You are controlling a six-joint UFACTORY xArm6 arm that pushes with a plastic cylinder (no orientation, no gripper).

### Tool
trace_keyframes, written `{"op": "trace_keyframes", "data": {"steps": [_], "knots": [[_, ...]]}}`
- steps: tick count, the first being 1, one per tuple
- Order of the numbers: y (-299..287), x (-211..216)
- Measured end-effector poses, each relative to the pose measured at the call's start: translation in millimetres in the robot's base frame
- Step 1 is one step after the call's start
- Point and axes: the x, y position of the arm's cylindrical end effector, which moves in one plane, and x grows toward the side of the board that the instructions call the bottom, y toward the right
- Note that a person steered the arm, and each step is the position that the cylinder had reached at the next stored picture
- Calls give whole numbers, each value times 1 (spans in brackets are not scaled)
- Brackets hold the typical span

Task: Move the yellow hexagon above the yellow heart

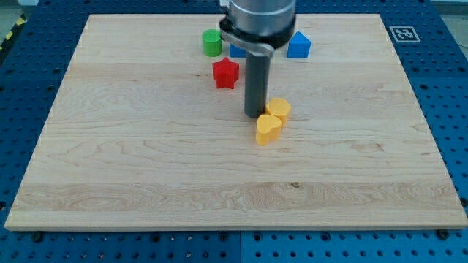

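Observation:
The yellow hexagon (278, 109) lies near the board's middle, directly above and touching the yellow heart (268, 128). My tip (254, 115) stands just left of the hexagon, close to or touching its left side, and above-left of the heart. The dark rod rises from there to the arm at the view's top.
A red star (225, 73) lies up-left of the tip. A green cylinder (212, 43) sits near the top edge. A blue block (298, 45) is at the top right of the arm; another blue block (237, 51) is partly hidden behind the rod. The wooden board (110, 161) lies on a blue perforated table.

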Motion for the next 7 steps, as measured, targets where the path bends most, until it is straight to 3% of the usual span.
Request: {"op": "trace_keyframes", "data": {"steps": [2, 3, 5, 7], "knots": [[12, 5], [-3, -25], [101, -26], [87, 4]]}}
